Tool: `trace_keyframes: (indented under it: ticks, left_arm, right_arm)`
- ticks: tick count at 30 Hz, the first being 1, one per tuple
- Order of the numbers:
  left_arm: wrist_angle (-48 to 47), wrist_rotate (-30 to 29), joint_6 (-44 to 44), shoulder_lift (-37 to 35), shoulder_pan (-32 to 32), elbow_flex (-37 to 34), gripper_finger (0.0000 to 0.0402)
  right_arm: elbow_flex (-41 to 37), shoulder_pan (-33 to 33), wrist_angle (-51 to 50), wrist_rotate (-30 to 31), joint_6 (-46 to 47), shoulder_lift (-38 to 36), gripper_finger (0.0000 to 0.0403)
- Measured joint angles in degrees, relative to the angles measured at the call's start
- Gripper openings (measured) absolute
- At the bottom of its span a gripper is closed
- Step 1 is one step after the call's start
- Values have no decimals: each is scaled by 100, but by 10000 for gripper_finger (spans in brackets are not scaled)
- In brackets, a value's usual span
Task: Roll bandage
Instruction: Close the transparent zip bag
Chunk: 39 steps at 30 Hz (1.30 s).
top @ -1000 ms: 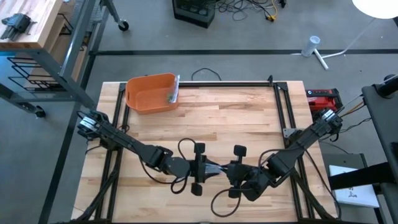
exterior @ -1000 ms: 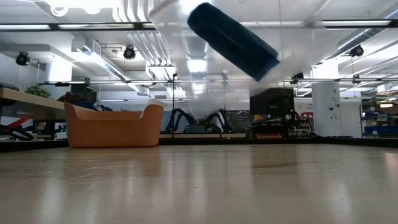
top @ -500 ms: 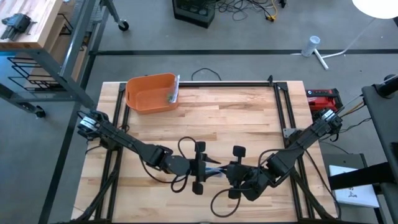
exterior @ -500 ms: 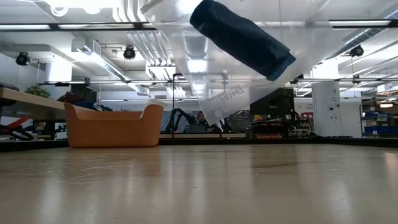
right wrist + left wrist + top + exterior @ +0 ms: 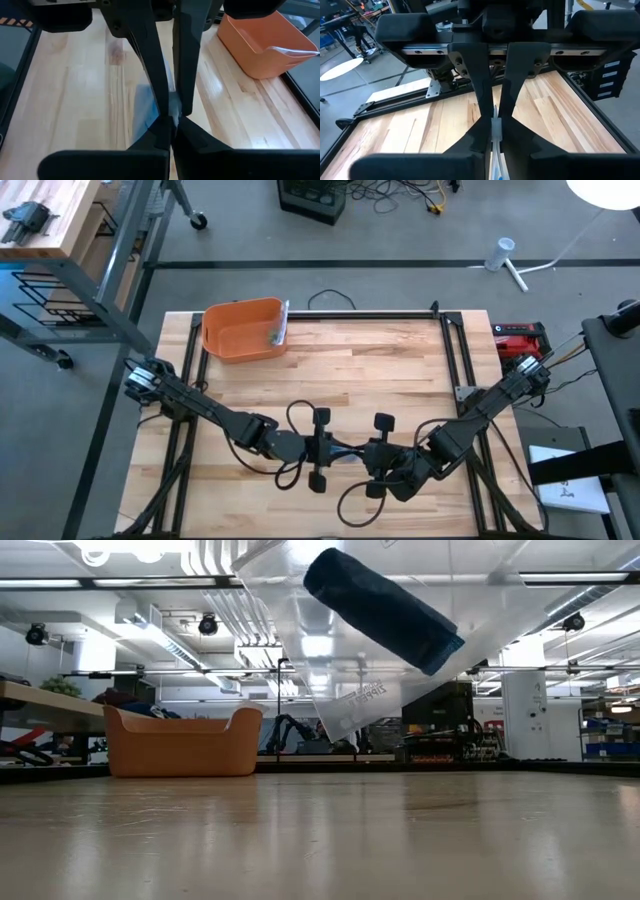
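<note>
– Left gripper (image 5: 494, 125) and right gripper (image 5: 173, 117), what did you have them on?
– Both were pinched shut on the clear zip-top plastic bag (image 5: 370, 700), holding the dark blue rolled bandage (image 5: 382, 610) aloft near the table's front edge. You judged sealing came next.

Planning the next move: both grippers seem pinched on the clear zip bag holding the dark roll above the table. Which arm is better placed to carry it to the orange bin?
Left, probably. The left gripper sits on the orange bin's side, already pinching the clear bag; the right gripper is farther away.
</note>
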Motion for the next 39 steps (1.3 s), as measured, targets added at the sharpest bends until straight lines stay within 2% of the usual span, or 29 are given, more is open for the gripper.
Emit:
trace_keyframes:
  ticks: [5, 14, 39]
  left_arm:
    - [-70, 1, 1, -2, 1, 0, 34]
    - [-97, 37, 1, -11, -5, 0, 13]
    - [-272, -2, 27, -11, -8, 0, 10]
  right_arm:
    - [4, 66, -11, 0, 4, -66, 0]
    - [81, 162, -61, -2, 3, -104, 0]
    - [96, 263, -254, -103, 236, -297, 0]
